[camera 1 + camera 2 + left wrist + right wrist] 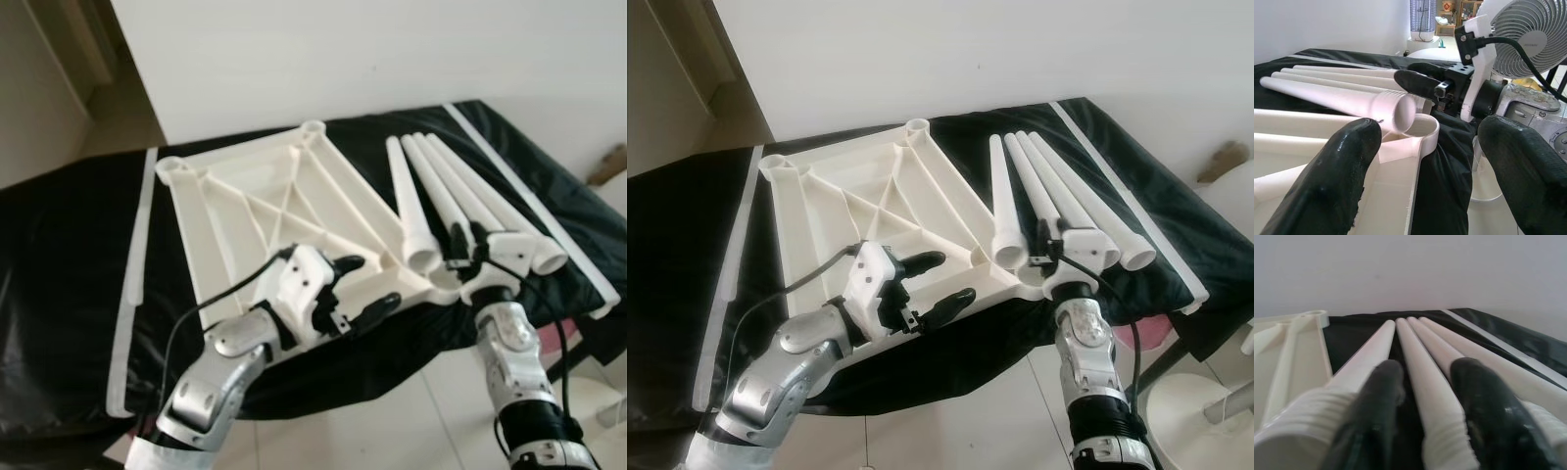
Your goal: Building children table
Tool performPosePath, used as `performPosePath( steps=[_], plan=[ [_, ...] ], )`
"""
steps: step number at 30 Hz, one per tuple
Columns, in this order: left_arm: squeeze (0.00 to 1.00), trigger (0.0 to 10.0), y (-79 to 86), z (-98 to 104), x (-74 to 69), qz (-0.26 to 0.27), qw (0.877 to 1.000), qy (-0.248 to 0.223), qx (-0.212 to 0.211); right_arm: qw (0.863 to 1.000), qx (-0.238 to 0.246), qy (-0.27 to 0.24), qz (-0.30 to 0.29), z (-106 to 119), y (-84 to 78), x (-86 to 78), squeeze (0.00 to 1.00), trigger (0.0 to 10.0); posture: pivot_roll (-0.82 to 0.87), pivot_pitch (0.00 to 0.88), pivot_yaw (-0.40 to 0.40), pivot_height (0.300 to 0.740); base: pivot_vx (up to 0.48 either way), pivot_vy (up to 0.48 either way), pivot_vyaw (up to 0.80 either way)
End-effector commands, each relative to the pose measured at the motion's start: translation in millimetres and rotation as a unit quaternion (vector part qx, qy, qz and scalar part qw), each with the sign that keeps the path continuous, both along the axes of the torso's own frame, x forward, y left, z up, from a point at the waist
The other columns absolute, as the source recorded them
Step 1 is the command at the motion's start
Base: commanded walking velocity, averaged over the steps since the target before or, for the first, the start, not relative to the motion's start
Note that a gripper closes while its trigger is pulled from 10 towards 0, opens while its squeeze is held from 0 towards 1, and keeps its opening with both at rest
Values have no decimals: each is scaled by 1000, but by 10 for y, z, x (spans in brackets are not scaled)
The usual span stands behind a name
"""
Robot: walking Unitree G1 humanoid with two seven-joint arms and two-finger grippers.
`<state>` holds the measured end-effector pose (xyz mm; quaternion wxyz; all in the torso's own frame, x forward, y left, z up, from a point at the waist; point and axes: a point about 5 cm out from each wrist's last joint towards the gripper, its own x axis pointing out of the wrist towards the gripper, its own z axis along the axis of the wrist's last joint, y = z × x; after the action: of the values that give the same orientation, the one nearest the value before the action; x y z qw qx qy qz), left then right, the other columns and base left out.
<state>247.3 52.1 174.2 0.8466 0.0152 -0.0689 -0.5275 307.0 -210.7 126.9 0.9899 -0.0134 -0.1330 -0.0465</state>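
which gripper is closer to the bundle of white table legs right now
Right. The right gripper sits at the threaded near ends of the table legs, fingers straddling one leg. The left gripper hovers open over the upturned tabletop, beside them.

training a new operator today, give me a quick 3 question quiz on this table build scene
1. True or false: the white tabletop lies underside up on the black cover.
2. How many white legs lie beside the tabletop? A) two B) four C) six
3. Fill in: the right gripper has its fingers either side of a leg's ______ end.

Key:
1. True; its ribs and corner sockets face up.
2. B
3. Threaded. The left gripper hangs open over the tabletop's near edge.
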Motion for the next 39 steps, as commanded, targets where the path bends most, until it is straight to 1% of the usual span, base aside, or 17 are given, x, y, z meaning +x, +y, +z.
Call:
performPosePath(
  steps=[1, 4, 6, 18, 20, 22, 25, 26, 27, 28, 29, 30, 32, 33, 35, 37, 39],
  plan=[
    [0, 10000, 40, -19, 11, 10, 1000, -1, 7, 1000, 4, 7, -4, -31, 3, -14, 1000, 10000, 1, 0, 54, 740, 0, 0, 0],
    [0, 10000, 38, -23, 11, 10, 1000, 0, 8, 1000, 18, -1, -10, 8, 3, -14, 1000, 10000, 0, 0, 55, 740, 0, 0, 0],
    [0, 10000, 37, -23, 10, 10, 1000, 1, 9, 999, 39, -10, -17, 80, 5, 7, 1000, 10000, 1, 0, 55, 740, 0, 0, 0],
    [0, 10000, 47, -31, 4, 14, 1000, 2, 10, 996, 75, -47, -22, 287, 2, 47, 1000, 10000, 6, 0, 53, 740, 0, 0, 0],
    [0, 10000, 49, -33, 3, 15, 1000, 2, 10, 994, 90, -51, -16, 342, 20, 74, 1000, 10000, 6, 0, 53, 740, 0, 0, 0],
    [0, 10000, 53, -34, 6, 16, 1000, 3, 10, 993, 108, -38, 5, 412, 114, 141, 1000, 10000, 8, 0, 53, 740, 0, 0, 0],
    [0, 10000, 53, -36, 7, 16, 1000, 3, 11, 994, 110, -24, 14, 421, 165, 168, 1000, 10000, 8, 0, 53, 740, 0, 0, 0],
    [0, 10000, 53, -38, 8, 15, 1000, 3, 11, 994, 106, 1, 20, 394, 215, 200, 475, 10000, 7, 0, 53, 740, 0, 0, 0],
    [0, 10000, 53, -39, 8, 15, 1000, 3, 11, 994, 104, 18, 23, 374, 248, 221, 475, 10000, 7, 0, 53, 740, 0, 0, 0],
    [0, 10000, 49, -41, 7, 13, 1000, 3, 11, 993, 108, 45, 34, 348, 310, 258, 0, 10000, 7, 0, 53, 740, 0, 0, 0],
    [0, 10000, 49, -41, 7, 13, 1000, 3, 11, 993, 108, 45, 34, 348, 310, 258, 0, 10000, 7, 0, 53, 740, 0, 0, 0],
    [0, 10000, 40, -43, 5, 12, 1000, 2, 12, 989, 116, 73, 49, 328, 383, 305, 0, 10000, 9, 0, 53, 740, 0, 0, 0],
    [0, 10000, 40, -43, 5, 12, 1000, 2, 12, 989, 116, 73, 49, 328, 383, 305, 0, 10000, 9, 0, 53, 740, 0, 0, 0],
    [0, 10000, 32, -40, 5, 8, 1000, 2, 12, 986, 142, 75, 47, 419, 386, 388, 0, 10000, 8, 0, 57, 740, 0, 0, 0],
    [0, 10000, 26, -39, 5, 5, 1000, 2, 12, 986, 146, 67, 42, 541, 361, 469, 0, 10000, 7, 0, 57, 740, 0, 0, 0],
    [0, 10000, 24, -40, 7, 5, 1000, 2, 13, 986, 145, 66, 40, 564, 354, 486, 0, 10000, 6, 0, 58, 740, 0, 0, 0],
    [0, 10000, 24, -39, 6, 3, 1000, 1, 14, 985, 148, 82, 40, 643, 319, 569, 0, 10000, 5, 0, 59, 740, 0, 0, 0]
  ],
)
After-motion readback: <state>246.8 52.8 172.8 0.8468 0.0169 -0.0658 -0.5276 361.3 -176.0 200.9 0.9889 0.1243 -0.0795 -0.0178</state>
